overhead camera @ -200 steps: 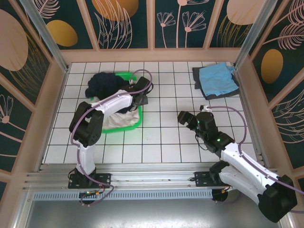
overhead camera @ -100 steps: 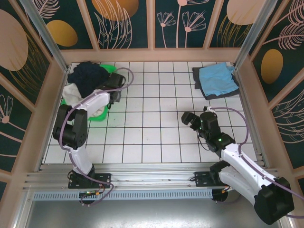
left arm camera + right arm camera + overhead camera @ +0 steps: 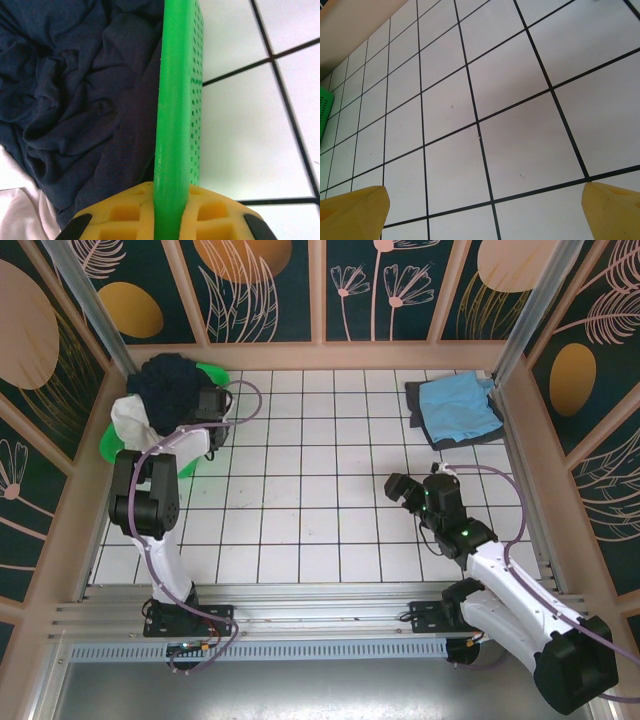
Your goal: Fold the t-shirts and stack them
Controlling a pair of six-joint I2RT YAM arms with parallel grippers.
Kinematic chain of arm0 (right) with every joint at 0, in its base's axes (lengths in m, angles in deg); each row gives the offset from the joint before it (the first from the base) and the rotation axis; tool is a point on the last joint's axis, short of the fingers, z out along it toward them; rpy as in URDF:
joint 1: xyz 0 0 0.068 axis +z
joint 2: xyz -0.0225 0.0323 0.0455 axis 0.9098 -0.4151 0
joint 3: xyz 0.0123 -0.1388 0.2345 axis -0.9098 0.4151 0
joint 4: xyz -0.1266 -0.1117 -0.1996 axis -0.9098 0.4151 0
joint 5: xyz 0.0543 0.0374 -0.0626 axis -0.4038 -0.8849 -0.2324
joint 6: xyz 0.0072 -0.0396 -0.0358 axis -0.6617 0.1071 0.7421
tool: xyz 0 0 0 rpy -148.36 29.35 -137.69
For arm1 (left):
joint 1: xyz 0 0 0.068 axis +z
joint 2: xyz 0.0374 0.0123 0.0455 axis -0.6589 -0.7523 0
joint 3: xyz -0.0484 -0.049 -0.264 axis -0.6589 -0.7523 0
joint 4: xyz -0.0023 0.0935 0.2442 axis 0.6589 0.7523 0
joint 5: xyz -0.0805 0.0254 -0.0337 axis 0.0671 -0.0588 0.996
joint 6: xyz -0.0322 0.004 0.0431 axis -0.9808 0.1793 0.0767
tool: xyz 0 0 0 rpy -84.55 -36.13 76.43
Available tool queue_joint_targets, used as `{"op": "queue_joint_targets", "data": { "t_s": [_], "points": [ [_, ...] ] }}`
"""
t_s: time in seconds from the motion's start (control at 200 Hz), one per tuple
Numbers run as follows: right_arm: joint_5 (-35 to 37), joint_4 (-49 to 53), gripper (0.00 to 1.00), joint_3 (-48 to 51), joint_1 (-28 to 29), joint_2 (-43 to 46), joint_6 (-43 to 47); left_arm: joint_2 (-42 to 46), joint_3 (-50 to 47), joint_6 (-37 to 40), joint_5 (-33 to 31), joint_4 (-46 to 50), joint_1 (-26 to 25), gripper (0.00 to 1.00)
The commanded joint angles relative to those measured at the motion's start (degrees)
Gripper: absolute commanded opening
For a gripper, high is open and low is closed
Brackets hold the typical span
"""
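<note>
A crumpled dark navy t-shirt [image 3: 168,383] fills the green basket [image 3: 214,373] in the far left corner, and in the left wrist view the navy t-shirt [image 3: 75,100] lies inside the basket wall. My left gripper [image 3: 213,406] is shut on the basket's green rim [image 3: 172,125], which runs between its yellow fingers [image 3: 120,215]. A light blue t-shirt [image 3: 460,402] lies folded on a dark grey one [image 3: 420,400] at the back right. My right gripper [image 3: 400,488] hovers open over bare tiles right of centre, and nothing lies between its yellow fingertips [image 3: 355,212].
A white cloth [image 3: 128,418] hangs out of the basket on its near left side, also seen as white cloth [image 3: 20,210]. The left wall panel stands right against the basket. The basket's edge [image 3: 324,115] shows far off in the right wrist view. White gridded tiles [image 3: 320,470] stretch between the arms.
My left gripper has dragged the basket with its clothes left and back into the far left corner. The right arm has shifted only slightly.
</note>
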Motion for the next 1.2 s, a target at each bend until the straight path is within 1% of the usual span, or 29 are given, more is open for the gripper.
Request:
{"op": "queue_joint_targets", "data": {
  "t_s": [0.0,0.065,0.155,0.225,0.235,0.255,0.275,0.295,0.325,0.335,0.355,0.37,0.44,0.5,0.545,0.56,0.565,0.57,0.585,0.59,0.646,0.701,0.761,0.861,0.901,0.986,1.046,1.141,1.196],
  "points": [
    [2.5,2.1,0.99,-2.9,-0.4,0.4,1.5,-2.7,2.0,1.8,-1.2,-4.5,1.8,0.00],
    [2.4,2.4,0.99,-3.6,-0.4,0.1,1.6,-4.0,3.1,1.0,-2.9,-5.0,2.5,0.00],
    [2.4,2.7,0.99,-4.2,-0.4,-0.5,1.5,-5.7,5.9,-2.3,-2.3,-3.4,4.2,0.00],
    [2.3,2.7,0.98,-4.4,-0.4,-0.8,1.3,-5.9,6.4,-3.1,-2.0,-4.2,4.5,0.00],
    [2.3,2.6,0.98,-4.4,-0.4,-0.8,1.3,-6.0,6.6,-3.2,-2.0,-4.3,4.5,0.01],
    [2.2,2.6,0.98,-4.5,-0.4,-0.9,1.3,-6.1,7.0,-3.4,-1.9,-3.8,4.5,0.05],
    [2.2,2.6,0.98,-4.5,-0.4,-1.0,1.3,-6.2,7.9,-3.8,-1.4,-2.9,4.5,0.11],
    [2.2,2.6,0.98,-4.6,-0.4,-1.0,1.2,-6.4,8.8,-4.5,-1.2,-2.0,4.5,0.22],
    [2.1,2.5,0.98,-4.6,-0.4,-1.1,1.2,-6.7,10.1,-5.4,-1.5,-0.8,4.5,0.45],
    [2.1,2.5,0.98,-4.6,-0.4,-1.1,1.2,-6.8,10.7,-5.9,-1.6,-0.2,4.5,0.50],
    [2.2,2.5,0.98,-4.7,-0.4,-1.2,1.3,-6.9,11.8,-6.8,-1.5,1.0,4.5,0.57],
    [2.1,2.5,0.98,-4.7,-0.4,-1.2,1.3,-6.8,12.7,-7.5,-1.1,2.2,4.5,0.59],
    [2.3,2.5,0.98,-5.0,-0.4,-1.3,1.4,-5.9,15.9,-10.6,1.4,6.3,4.5,0.62],
    [2.4,2.4,0.97,-5.2,-0.4,-1.3,1.6,-3.8,17.2,-13.3,3.6,7.9,4.5,0.69],
    [2.5,2.3,0.97,-5.3,-0.4,-1.2,1.7,-1.8,17.2,-15.0,4.6,7.9,4.5,0.76],
    [2.6,2.1,0.97,-5.2,-0.4,-1.1,1.7,-1.2,17.0,-15.6,4.6,7.7,4.5,0.82],
    [2.5,2.1,0.97,-5.2,-0.4,-1.1,1.7,-1.0,16.9,-15.7,4.6,7.5,4.5,0.82],
    [2.5,2.0,0.97,-5.2,-0.4,-1.1,1.7,-0.7,16.9,-16.0,4.6,7.4,4.5,0.86],
    [2.3,1.9,0.97,-5.1,-0.4,-1.1,1.7,-0.1,16.6,-16.5,4.4,7.0,4.6,0.88],
    [2.3,1.8,0.97,-5.1,-0.4,-1.1,1.7,0.1,16.5,-16.7,4.3,6.8,4.6,0.90],
    [1.8,0.8,0.96,-4.6,-0.3,-0.9,1.7,1.4,16.0,-18.6,3.3,5.7,5.0,0.98],
    [0.6,-0.7,0.95,-3.8,-0.2,-0.9,2.0,1.1,17.8,-22.4,3.6,6.9,6.7,0.99],
    [-0.9,-2.5,0.94,-3.0,-0.2,-1.1,2.2,-1.5,21.7,-28.1,5.0,10.5,9.6,0.98],
    [-2.0,-3.8,0.92,-2.2,-0.2,-1.2,2.9,-8.5,29.7,-36.2,7.7,17.3,14.6,0.90],
    [-2.2,-4.0,0.91,-1.9,-0.1,-1.1,3.3,-11.6,33.0,-38.4,10.6,19.6,16.3,0.88],
    [-2.6,-4.8,0.89,-1.1,-0.1,-0.7,4.3,-17.7,38.5,-41.9,17.4,21.9,18.7,0.80],
    [-3.1,-5.4,0.88,-0.7,-0.1,-0.6,5.1,-21.5,41.5,-43.0,20.5,22.4,19.4,0.82],
    [-3.8,-5.7,0.85,-0.6,-0.1,-0.6,6.4,-25.5,44.5,-44.2,22.4,22.6,19.6,0.81],
    [-3.9,-5.5,0.85,-0.5,-0.1,-0.6,6.9,-27.5,45.9,-44.9,23.7,22.9,19.8,0.77]
  ]
}}
